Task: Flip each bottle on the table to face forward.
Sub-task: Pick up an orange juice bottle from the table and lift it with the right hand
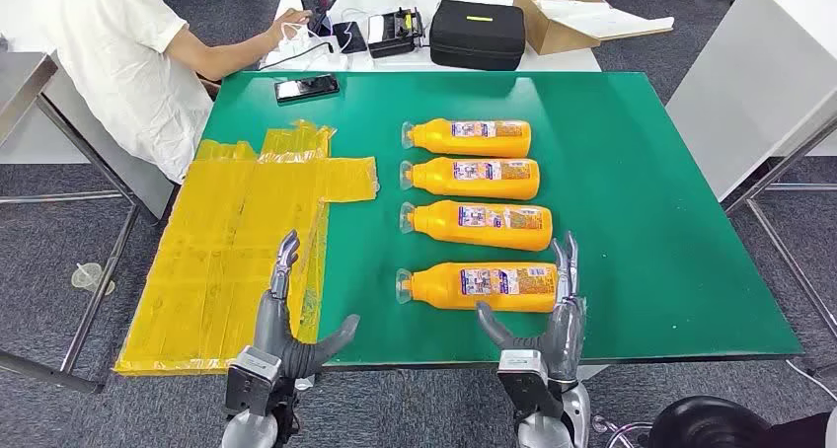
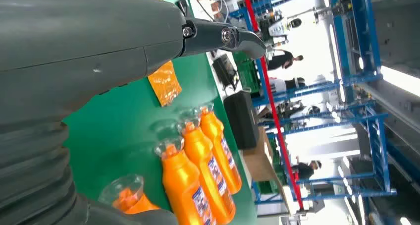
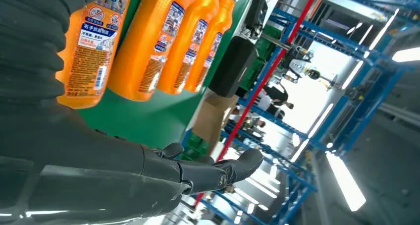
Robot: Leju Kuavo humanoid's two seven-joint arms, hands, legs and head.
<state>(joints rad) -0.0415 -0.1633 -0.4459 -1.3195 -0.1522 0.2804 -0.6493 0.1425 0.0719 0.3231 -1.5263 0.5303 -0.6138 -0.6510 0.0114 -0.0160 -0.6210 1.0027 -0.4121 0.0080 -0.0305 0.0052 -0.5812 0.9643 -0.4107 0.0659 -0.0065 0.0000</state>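
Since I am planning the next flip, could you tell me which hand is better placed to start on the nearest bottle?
Probably the right hand: it is open at the base end of the nearest bottle. The left hand, also open, hovers over the yellow sheet, farther from it.

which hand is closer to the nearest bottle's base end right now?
Right. The right hand sits open beside the base end of the nearest bottle, fingers up alongside it. The left hand is off past the cap end, over the yellow sheets, clearly apart.
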